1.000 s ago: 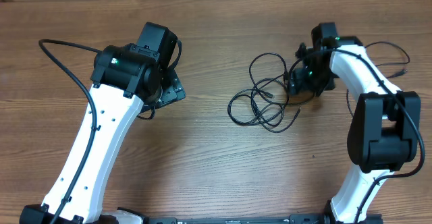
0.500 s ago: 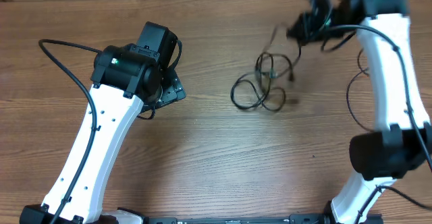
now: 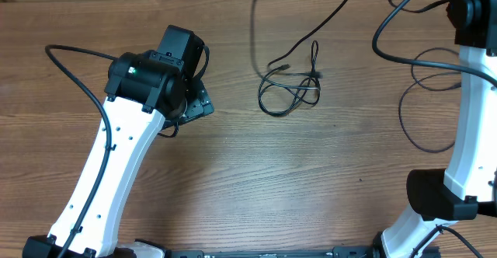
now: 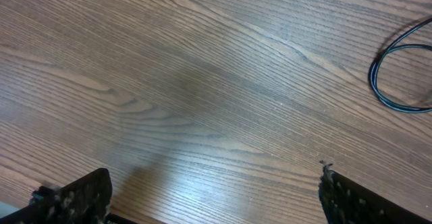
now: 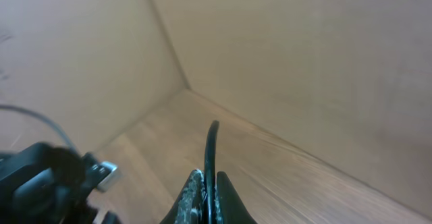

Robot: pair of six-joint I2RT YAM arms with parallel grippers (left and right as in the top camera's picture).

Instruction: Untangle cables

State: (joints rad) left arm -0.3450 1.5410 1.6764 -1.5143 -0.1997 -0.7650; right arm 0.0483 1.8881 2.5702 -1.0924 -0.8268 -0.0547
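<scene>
The step in hand looks like drawing one strand out of the knot. The right gripper (image 5: 208,187) is pinched tight on a single black cord, which stands up between its fingertips in the right wrist view. Overhead, that strand runs from the top right of the frame down and left to the cables (image 3: 288,95), whose loops lie bunched on the table (image 3: 256,180), just above and right of centre. A second strand rises from the bunch and leaves the top edge.

The right arm (image 3: 474,118) is stretched tall, its wrist at the upper right corner. The left arm (image 3: 109,172) leans in from the lower left. The left gripper (image 4: 212,193) hangs well above bare wood, jaws spread wide and holding nothing; one cable loop shows at the right edge of its view.

The next move probably calls for the right gripper to carry its cord to the right and let it go there, so the raised strand slides out.
</scene>
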